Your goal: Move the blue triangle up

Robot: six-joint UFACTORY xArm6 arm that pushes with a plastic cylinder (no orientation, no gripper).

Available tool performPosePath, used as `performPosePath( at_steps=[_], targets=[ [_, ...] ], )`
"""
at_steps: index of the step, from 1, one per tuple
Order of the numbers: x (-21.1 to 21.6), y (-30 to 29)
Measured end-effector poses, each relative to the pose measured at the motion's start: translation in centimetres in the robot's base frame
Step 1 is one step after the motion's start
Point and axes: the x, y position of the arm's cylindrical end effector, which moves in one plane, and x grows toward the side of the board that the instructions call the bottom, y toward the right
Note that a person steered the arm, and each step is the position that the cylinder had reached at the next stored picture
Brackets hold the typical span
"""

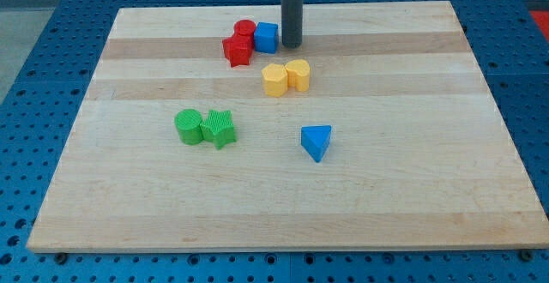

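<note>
The blue triangle [316, 141] lies on the wooden board [412, 180], a little right of the middle. My tip [292, 45] is the lower end of the dark rod near the view's top. It stands just right of a blue cube [266, 37] and far above the blue triangle, with the yellow blocks between them.
A red cylinder [245, 29] and a red star-like block [237, 50] sit left of the blue cube. Two yellow blocks [286, 77] sit side by side below my tip. A green cylinder [189, 126] and a green star [219, 129] sit at the left.
</note>
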Motion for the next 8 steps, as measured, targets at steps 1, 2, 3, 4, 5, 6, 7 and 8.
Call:
performPosePath(
  at_steps=[1,2,3,4,5,6,7,8],
  targets=[
    [2.7,4.2],
    [5.6,9.3],
    [10.1,9.8],
    [15.2,9.8],
    [19.4,8.7],
    [22.7,5.4],
    [23.5,1.9],
    [23.2,-0.4]
  ],
)
